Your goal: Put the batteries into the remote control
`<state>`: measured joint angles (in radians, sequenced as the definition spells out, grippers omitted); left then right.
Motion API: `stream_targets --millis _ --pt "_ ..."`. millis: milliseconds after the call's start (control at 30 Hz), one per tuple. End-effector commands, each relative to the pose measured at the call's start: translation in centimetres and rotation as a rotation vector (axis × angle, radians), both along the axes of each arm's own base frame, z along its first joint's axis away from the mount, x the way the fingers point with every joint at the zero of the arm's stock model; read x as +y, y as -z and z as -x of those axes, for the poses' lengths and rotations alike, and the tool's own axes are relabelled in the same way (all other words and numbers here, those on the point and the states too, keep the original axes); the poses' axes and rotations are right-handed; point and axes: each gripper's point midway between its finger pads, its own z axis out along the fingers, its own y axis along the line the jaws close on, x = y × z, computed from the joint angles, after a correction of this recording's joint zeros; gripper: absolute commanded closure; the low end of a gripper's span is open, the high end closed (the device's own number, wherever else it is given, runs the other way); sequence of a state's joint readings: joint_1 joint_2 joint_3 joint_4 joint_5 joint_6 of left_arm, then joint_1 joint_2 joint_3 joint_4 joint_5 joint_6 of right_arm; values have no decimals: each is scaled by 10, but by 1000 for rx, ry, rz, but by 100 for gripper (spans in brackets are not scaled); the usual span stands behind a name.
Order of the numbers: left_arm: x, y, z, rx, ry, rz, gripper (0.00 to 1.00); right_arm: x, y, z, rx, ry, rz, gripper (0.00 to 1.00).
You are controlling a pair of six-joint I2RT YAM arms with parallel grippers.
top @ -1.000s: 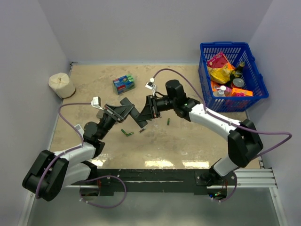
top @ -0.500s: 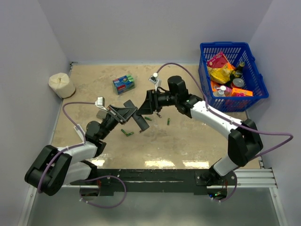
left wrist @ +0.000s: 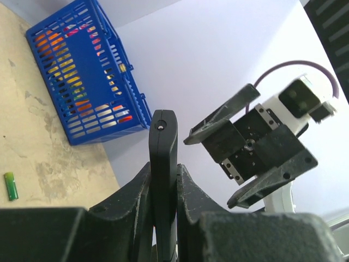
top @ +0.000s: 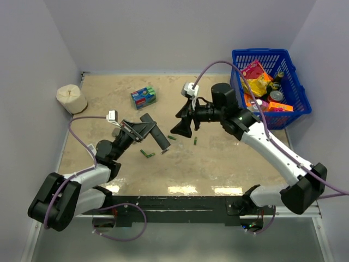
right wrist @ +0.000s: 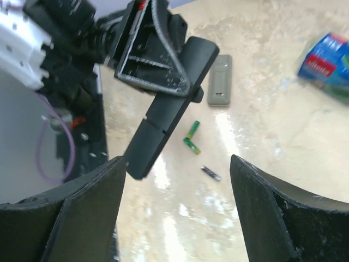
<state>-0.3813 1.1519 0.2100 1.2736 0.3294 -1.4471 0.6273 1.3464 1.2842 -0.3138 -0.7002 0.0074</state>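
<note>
My left gripper (top: 143, 129) is shut on the slim black remote control (top: 155, 131) and holds it above the table, its free end slanting down toward the near side. In the left wrist view the remote control (left wrist: 163, 147) stands edge-on between the fingers (left wrist: 133, 191). My right gripper (top: 181, 123) hangs open to the right of the remote, apart from it and holding nothing. The right wrist view shows the remote control (right wrist: 169, 117) past the wide-open right gripper (right wrist: 177, 204). Green batteries (top: 147, 154) lie on the table under the remote. Single batteries (top: 196, 141) lie further right.
A blue basket (top: 290, 112) of packets stands at the back right. A blue-green packet (top: 143, 97) lies at the back centre and a paper roll (top: 71, 99) at the far left. A grey remote (right wrist: 219, 82) lies on the table beyond the left gripper.
My right gripper has opened wide and drawn back to the right, away from the remote. The left gripper still holds the remote in about the same place.
</note>
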Motion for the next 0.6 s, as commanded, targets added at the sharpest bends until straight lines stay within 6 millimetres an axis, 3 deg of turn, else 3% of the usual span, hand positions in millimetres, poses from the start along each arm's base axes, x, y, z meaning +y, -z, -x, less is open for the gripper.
stream_targets --millis 0,133,233,433,567 --pt "-4 -38 8 -116 56 30 100 -18 -11 22 -357 -175 31 19" --pt "-9 -36 5 -88 78 -7 100 -23 -16 38 -604 -298 6 18" --pt "-11 -33 1 -64 72 -44 100 -18 -18 41 -688 -337 21 18" --pt "-11 -33 -4 -24 48 -99 100 5 -16 52 -785 -377 110 23" --pt "-11 -33 -6 -6 46 -117 100 17 -8 56 -779 -407 141 33"
